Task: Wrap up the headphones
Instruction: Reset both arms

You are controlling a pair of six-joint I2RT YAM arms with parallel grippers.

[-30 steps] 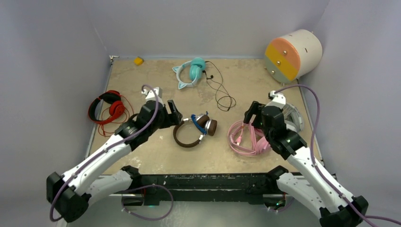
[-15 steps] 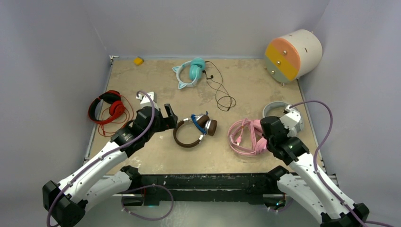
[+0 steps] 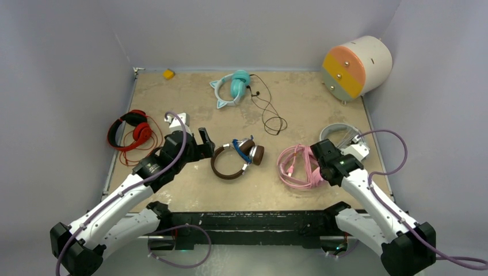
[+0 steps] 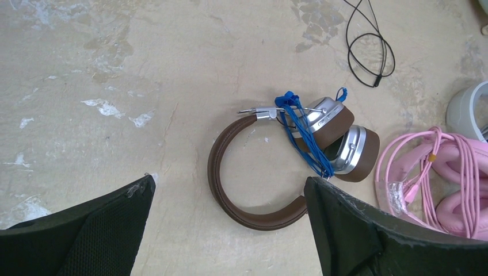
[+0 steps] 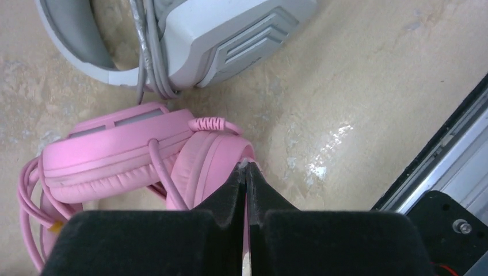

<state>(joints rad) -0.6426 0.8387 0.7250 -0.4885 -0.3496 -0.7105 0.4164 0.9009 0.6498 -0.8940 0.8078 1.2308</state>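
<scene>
The brown headphones with silver cups lie mid-table, their blue cord bundled around the cups. My left gripper hovers just left of them, open wide; the brown headband shows between its fingers without touching them. The pink headphones lie to the right with their pink cable coiled on top. My right gripper sits at their right side, shut with nothing between its tips, which hang just over a pink ear cup. The grey-white headphones lie right behind the pink pair.
Teal cat-ear headphones with a loose black cable lie at the back. Red headphones rest by the left wall. A small yellow object is in the back left corner, a round drawer drum back right. The black front rail runs close by.
My left gripper opened wider and drew back slightly from the brown headphones. My right gripper swung nearer and lower beside the pink headphones and shut, uncovering the grey-white pair.
</scene>
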